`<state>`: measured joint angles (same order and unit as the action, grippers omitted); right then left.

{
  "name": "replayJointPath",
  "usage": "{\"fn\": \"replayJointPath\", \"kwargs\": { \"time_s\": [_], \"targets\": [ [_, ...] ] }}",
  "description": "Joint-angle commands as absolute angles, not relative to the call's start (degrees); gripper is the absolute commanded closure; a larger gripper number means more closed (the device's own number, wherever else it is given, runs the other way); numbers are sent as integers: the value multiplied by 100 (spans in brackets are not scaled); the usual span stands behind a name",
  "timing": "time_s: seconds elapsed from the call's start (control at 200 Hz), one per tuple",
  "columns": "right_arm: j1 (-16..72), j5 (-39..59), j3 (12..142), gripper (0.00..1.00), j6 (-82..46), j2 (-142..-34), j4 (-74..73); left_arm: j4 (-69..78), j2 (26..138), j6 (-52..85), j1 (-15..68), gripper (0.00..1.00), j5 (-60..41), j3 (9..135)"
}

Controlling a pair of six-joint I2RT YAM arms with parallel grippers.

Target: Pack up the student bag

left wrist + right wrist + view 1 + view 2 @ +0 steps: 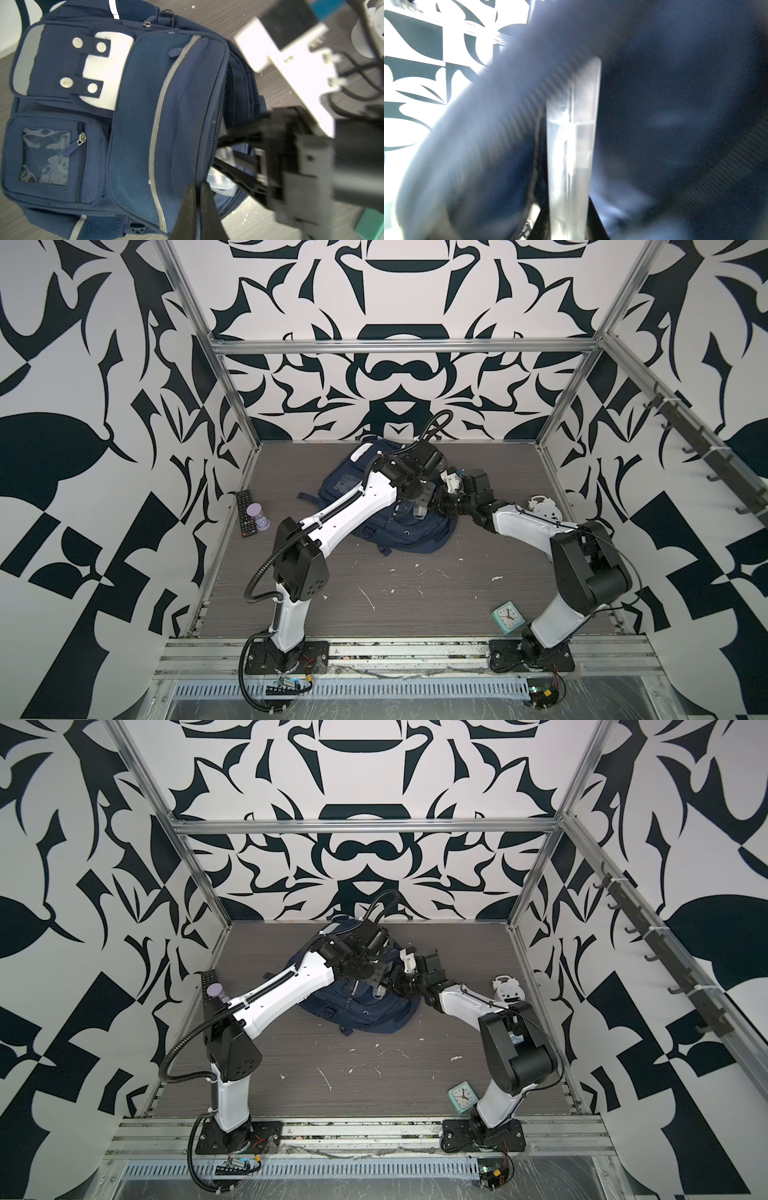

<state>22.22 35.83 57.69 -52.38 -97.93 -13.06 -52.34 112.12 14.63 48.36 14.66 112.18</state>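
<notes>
grey wood-grain tabletop, pretty scuffed, white flecks all over the front half. navy student bag lies toward the back. black remote and a lilac hourglass sit by the left edge. white clock-looking thing far right, mint clock front right.

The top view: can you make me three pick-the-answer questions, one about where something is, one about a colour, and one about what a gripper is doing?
1. Where is the mint clock?
A. far back
B. at the front, beside the right arm's base
C. far left

2. What colour is the hourglass?
A. red
B. purple
C. yellow

3. The left gripper is:
A. wide open
B. out of sight
C. pinched shut on the student bag

Answers:
B, it sits by that base in both top views.
B, its bulbs look lilac.
C, the left wrist view shows its fingers together on the bag's opening edge.
</notes>
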Motion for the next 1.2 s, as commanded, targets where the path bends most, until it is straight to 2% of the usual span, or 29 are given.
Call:
{"fn": "replayJointPath", "kwargs": {
  "time_s": [0.0,0.08,0.18,0.27,0.34,0.485,0.725,0.915,1.195],
  "targets": [
    [2364,3581,6234,98,-5716,-10157,-2106,-5213,10715,1616,4878,100,1292,11127],
    [2496,3624,6465,95,-5962,-10515,-2388,-5202,10664,1645,4863,100,1279,11092],
    [2646,3711,6653,70,-6148,-10819,-2663,-5171,10597,1667,4836,100,1228,11051],
    [2679,3700,6617,56,-6161,-10852,-2700,-5107,10522,1691,4766,100,1182,10924],
    [2674,3638,6566,50,-5976,-10739,-2422,-5050,10465,1721,4682,100,1083,10814],
    [2680,3206,6627,43,-5003,-10275,-894,-4930,10415,1747,4545,100,933,10648],
    [2663,2167,6450,42,-3768,-9339,1046,-4802,10686,1693,4535,100,712,10619],
    [2653,1444,5882,49,-3385,-8583,1652,-4781,11221,1787,4557,100,230,10870],
    [2663,1073,5301,61,-3326,-7933,1849,-4833,12115,1942,4834,100,-198,11728]
  ]
}}
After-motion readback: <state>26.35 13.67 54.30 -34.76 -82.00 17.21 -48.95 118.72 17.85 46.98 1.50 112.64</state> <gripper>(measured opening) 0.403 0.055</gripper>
